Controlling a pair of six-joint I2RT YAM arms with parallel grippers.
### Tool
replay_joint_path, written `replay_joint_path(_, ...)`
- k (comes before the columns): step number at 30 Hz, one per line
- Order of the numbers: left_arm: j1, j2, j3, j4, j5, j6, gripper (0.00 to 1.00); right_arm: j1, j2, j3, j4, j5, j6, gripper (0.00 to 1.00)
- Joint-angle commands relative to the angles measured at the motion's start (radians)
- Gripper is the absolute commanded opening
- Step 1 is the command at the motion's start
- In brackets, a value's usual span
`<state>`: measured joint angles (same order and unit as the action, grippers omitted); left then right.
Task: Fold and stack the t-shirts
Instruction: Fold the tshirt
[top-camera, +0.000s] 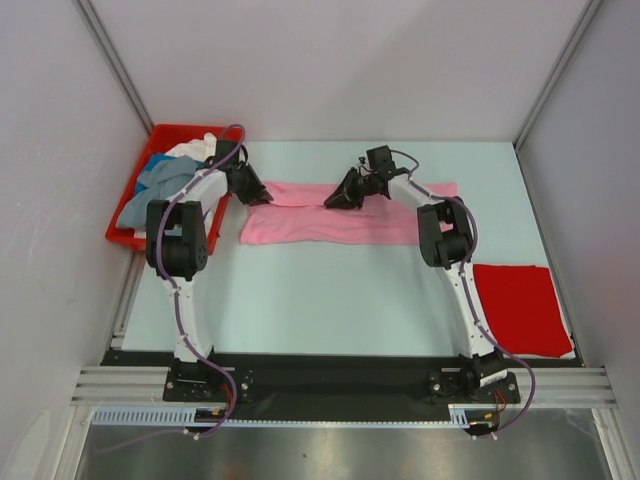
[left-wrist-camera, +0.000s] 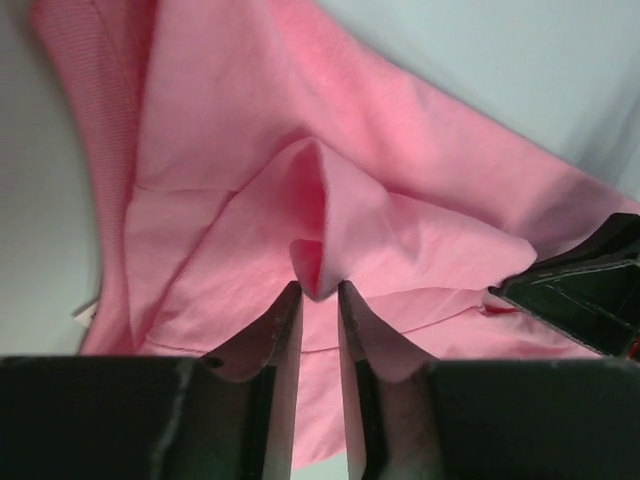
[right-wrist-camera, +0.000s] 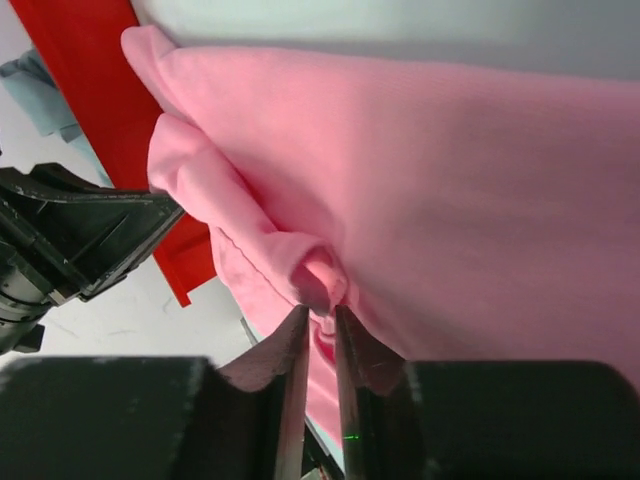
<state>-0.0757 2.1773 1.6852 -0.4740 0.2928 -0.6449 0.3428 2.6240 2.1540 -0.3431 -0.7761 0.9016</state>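
Note:
A light pink t-shirt (top-camera: 330, 222) lies spread across the far middle of the table. My left gripper (top-camera: 256, 192) is at its left end, shut on a pinched fold of the pink cloth (left-wrist-camera: 316, 270). My right gripper (top-camera: 340, 198) is near the shirt's middle, shut on a rolled fold of the pink cloth (right-wrist-camera: 322, 290). A folded red t-shirt (top-camera: 521, 308) lies flat at the right of the table. Grey-blue, blue and white shirts (top-camera: 160, 185) sit bunched in the red bin.
The red plastic bin (top-camera: 125, 238) stands at the far left, beside the left arm; its edge shows in the right wrist view (right-wrist-camera: 95, 95). White enclosure walls rise on the left, right and back. A black strip runs along the table's near edge.

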Motion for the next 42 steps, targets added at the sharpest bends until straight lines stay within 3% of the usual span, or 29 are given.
replay_joint_path(1,0.002,-0.042,0.024,-0.031,-0.047,0.037,0.26,-0.024,-0.036,0.050,-0.057,0.011,-0.049,0.24)
replay_joint_path(2,0.001,-0.043,0.022,-0.037,-0.053,0.037,0.31,-0.025,-0.036,0.052,-0.059,0.009,-0.049,0.30)
replay_joint_path(3,0.001,-0.044,0.024,-0.046,-0.058,0.039,0.44,-0.025,-0.038,0.067,-0.065,0.009,-0.055,0.31)
replay_joint_path(7,0.001,-0.060,0.037,-0.086,-0.086,0.063,0.52,-0.039,-0.067,0.119,-0.215,0.058,-0.160,0.31)
replay_joint_path(13,-0.006,-0.180,-0.030,-0.045,-0.066,0.077,0.52,-0.056,-0.165,0.095,-0.341,0.123,-0.336,0.31)
replay_joint_path(18,-0.009,-0.134,-0.026,0.031,0.026,0.028,0.46,-0.010,-0.147,0.057,-0.141,0.032,-0.162,0.34)
replay_joint_path(20,-0.007,-0.099,0.013,0.002,0.034,0.031,0.47,0.002,-0.127,0.050,0.001,-0.023,-0.086,0.37)
replay_joint_path(21,-0.007,-0.088,0.048,-0.027,0.034,0.057,0.53,0.005,-0.105,0.061,0.018,-0.029,-0.063,0.38)
replay_joint_path(26,-0.006,-0.030,0.119,-0.124,0.013,0.163,0.61,0.002,-0.075,0.102,-0.043,-0.020,-0.108,0.45)
replay_joint_path(31,-0.001,-0.005,0.100,-0.109,0.034,0.208,0.67,0.004,-0.062,0.101,-0.102,0.000,-0.164,0.47)
replay_joint_path(42,-0.001,0.078,0.156,-0.041,0.100,0.277,0.63,0.010,-0.012,0.138,-0.146,0.005,-0.256,0.48)
